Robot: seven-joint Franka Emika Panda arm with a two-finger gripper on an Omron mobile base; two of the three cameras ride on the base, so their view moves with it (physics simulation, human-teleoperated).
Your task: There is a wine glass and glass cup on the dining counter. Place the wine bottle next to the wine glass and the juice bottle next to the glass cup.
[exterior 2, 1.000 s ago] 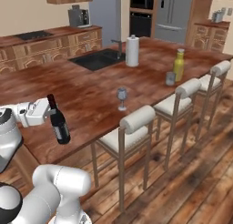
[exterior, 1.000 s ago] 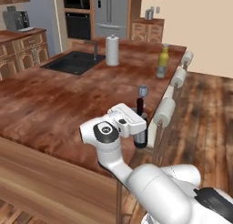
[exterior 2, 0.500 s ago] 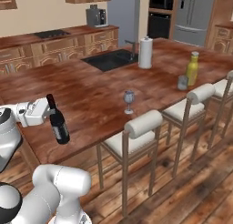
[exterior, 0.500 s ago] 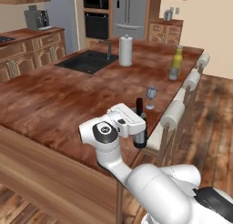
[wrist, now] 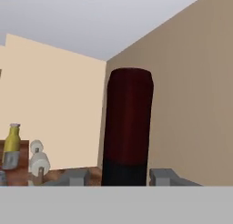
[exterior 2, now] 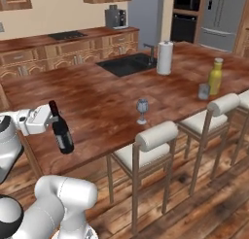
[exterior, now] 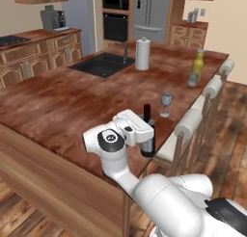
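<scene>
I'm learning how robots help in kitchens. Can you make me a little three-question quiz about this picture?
1. True or false: the gripper is shut on the wine bottle.
2. What stands right beside the juice bottle? A) glass cup B) paper-towel roll C) wine glass
3. Fill in: the wine glass stands on the dining counter in front of a ____.

Key: 1 true. 2 A, the glass cup. 3 stool.

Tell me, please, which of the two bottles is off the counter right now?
The wine bottle, slim and dark with a red top, is held in the jaws beyond the counter's near edge. The stout yellow juice bottle stands on the dining counter beside the glass cup.
</scene>
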